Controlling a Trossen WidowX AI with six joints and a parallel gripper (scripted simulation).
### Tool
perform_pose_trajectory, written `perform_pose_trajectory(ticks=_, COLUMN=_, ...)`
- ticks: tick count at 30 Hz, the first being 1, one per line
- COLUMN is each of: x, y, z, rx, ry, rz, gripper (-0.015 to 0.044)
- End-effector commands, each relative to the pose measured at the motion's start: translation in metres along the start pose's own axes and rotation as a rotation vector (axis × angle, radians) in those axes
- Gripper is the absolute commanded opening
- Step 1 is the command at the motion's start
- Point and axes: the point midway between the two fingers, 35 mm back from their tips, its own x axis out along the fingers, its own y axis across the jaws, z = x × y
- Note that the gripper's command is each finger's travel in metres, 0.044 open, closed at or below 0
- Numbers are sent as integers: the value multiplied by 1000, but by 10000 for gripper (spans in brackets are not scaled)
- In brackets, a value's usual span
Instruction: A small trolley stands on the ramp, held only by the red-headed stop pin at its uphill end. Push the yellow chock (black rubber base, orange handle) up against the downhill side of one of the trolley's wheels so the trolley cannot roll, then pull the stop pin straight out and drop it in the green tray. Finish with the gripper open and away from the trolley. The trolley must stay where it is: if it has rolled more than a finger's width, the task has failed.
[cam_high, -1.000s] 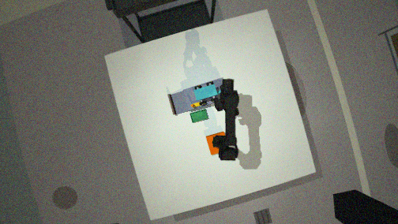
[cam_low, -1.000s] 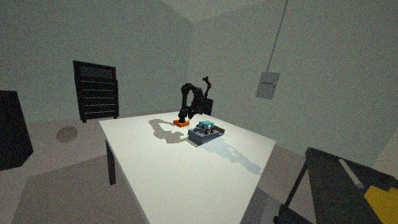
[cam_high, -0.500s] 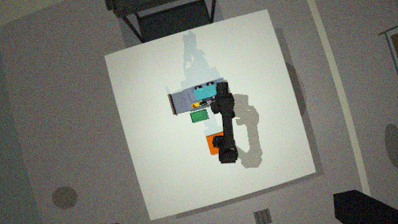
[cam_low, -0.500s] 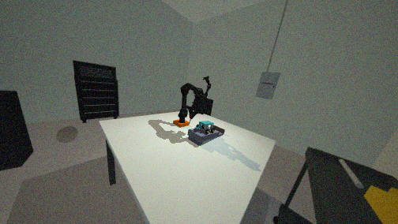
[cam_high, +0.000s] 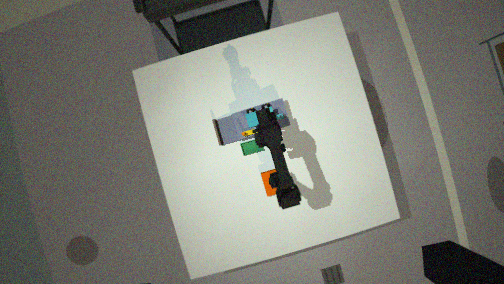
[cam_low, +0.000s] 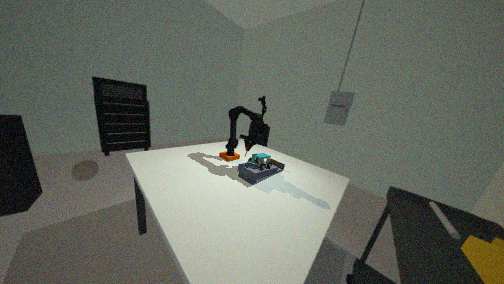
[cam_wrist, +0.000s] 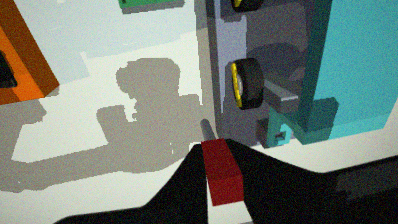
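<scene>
My gripper (cam_wrist: 212, 148) (cam_high: 263, 116) (cam_low: 248, 142) is shut on the red head of the stop pin (cam_wrist: 221, 172); the pin's grey shaft (cam_wrist: 206, 129) sticks out ahead of the fingers, free of the trolley. The cyan trolley (cam_wrist: 350, 60) (cam_high: 251, 118) (cam_low: 259, 159) stands on the grey ramp (cam_wrist: 222, 60) (cam_high: 230, 127) (cam_low: 254, 173), to the right of the pin in the wrist view. Two black wheels with yellow hubs show near the ramp's edge. The yellow chock (cam_high: 247, 133) lies by the trolley's side. The green tray (cam_wrist: 150, 4) (cam_high: 250, 148) sits beside the ramp.
The arm's orange base (cam_wrist: 22, 70) (cam_high: 270, 182) (cam_low: 230, 156) stands near the tray on the white table (cam_high: 190, 210). A dark table (cam_high: 210, 20) stands past the table's far edge.
</scene>
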Motion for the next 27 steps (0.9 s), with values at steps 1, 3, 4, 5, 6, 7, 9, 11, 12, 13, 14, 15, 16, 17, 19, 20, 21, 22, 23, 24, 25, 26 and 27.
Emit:
perform_pose_trajectory(ticks=1, x=-1, y=1, z=17, rx=2, ry=3, rz=6, gripper=0)
perform_pose_trajectory(ticks=3, x=-2, y=1, z=24, rx=2, ry=2, rz=6, gripper=0)
perform_pose_trajectory(ticks=4, x=-3, y=1, z=28, rx=2, ry=2, rz=6, gripper=0)
perform_pose_trajectory(ticks=5, x=-3, y=1, z=31, rx=2, ry=1, rz=6, gripper=0)
perform_pose_trajectory(ticks=6, x=-4, y=1, z=35, rx=2, ry=1, rz=6, gripper=0)
perform_pose_trajectory(ticks=7, x=-4, y=1, z=38, rx=2, ry=0, rz=6, gripper=0)
perform_pose_trajectory(ticks=9, x=-5, y=1, z=46, rx=2, ry=0, rz=6, gripper=0)
perform_pose_trajectory(ticks=11, x=-6, y=1, z=53, rx=2, ry=-1, rz=6, gripper=0)
perform_pose_trajectory(ticks=12, x=-6, y=1, z=56, rx=2, ry=-1, rz=6, gripper=0)
perform_pose_trajectory(ticks=13, x=-7, y=1, z=60, rx=2, ry=-2, rz=6, gripper=0)
perform_pose_trajectory(ticks=14, x=-7, y=1, z=63, rx=2, ry=-2, rz=6, gripper=0)
perform_pose_trajectory(ticks=15, x=-8, y=2, z=67, rx=2, ry=-3, rz=6, gripper=0)
perform_pose_trajectory(ticks=16, x=-8, y=2, z=70, rx=2, ry=-3, rz=6, gripper=0)
perform_pose_trajectory(ticks=17, x=-8, y=2, z=74, rx=2, ry=-3, rz=6, gripper=0)
perform_pose_trajectory(ticks=19, x=-9, y=2, z=81, rx=2, ry=-4, rz=6, gripper=0)
perform_pose_trajectory(ticks=20, x=-9, y=2, z=84, rx=2, ry=-4, rz=6, gripper=0)
perform_pose_trajectory(ticks=21, x=-10, y=3, z=88, rx=2, ry=-5, rz=6, gripper=0)
perform_pose_trajectory(ticks=22, x=-10, y=3, z=91, rx=2, ry=-5, rz=6, gripper=0)
perform_pose_trajectory(ticks=23, x=-11, y=3, z=95, rx=2, ry=-6, rz=6, gripper=0)
perform_pose_trajectory(ticks=24, x=-11, y=3, z=98, rx=2, ry=-6, rz=6, gripper=0)
perform_pose_trajectory(ticks=25, x=-11, y=3, z=103, rx=2, ry=-6, rz=6, gripper=0)
perform_pose_trajectory(ticks=26, x=-12, y=4, z=107, rx=2, ry=-7, rz=6, gripper=0)
perform_pose_trajectory(ticks=27, x=-12, y=4, z=111, rx=2, ry=-7, rz=6, gripper=0)
